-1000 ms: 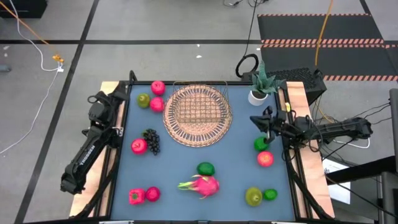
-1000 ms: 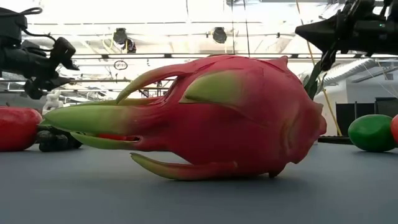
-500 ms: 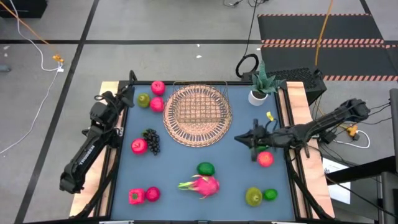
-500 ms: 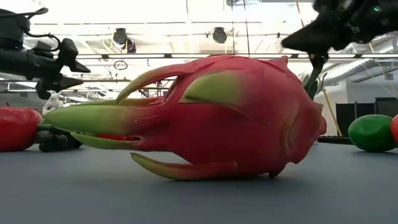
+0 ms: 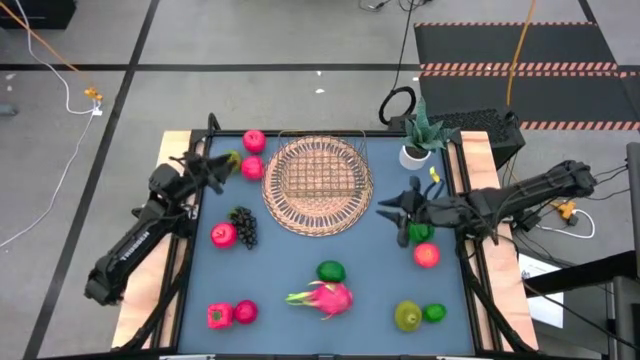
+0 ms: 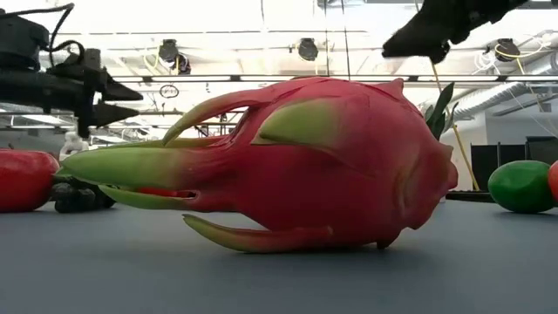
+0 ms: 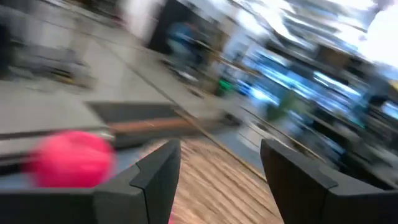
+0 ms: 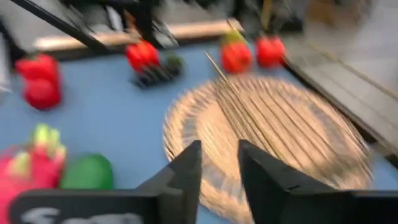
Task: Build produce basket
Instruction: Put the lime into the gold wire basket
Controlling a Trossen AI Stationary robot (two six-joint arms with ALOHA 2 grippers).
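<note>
- We see the basket (image 5: 318,185) lying on the blue surface (image 5: 290,255), empty, with the produce scattered around it.
- The left gripper (image 5: 222,166) hangs just off the basket's left side, over the green fruit (image 5: 232,160) and next to two pink-red balls (image 5: 253,141); in its wrist view the jaws stand apart with nothing between them, a pink ball (image 7: 73,158) off to one side and the basket's weave (image 7: 211,186) ahead.
- The right gripper (image 5: 392,209) hovers just off the basket's right edge; its jaws show a narrow gap in the wrist view, hold nothing, and point at the basket (image 8: 273,137).
- A green fruit (image 5: 420,231) and a red one (image 5: 427,255) lie under the right arm, farther from the basket than its jaws.
- The dragon fruit (image 5: 322,297) and a green ball (image 5: 330,271) lie on the near side of the basket; the grapes (image 5: 243,226) sit off its lower left.
- Against a second ago, the left gripper has moved in from the surface's edge towards the basket, and the right gripper has swung from beside the plant pot (image 5: 413,155) to the basket's rim.
- The right jaws were pressed together before; now they are slightly parted. The produce has not shifted.
</note>
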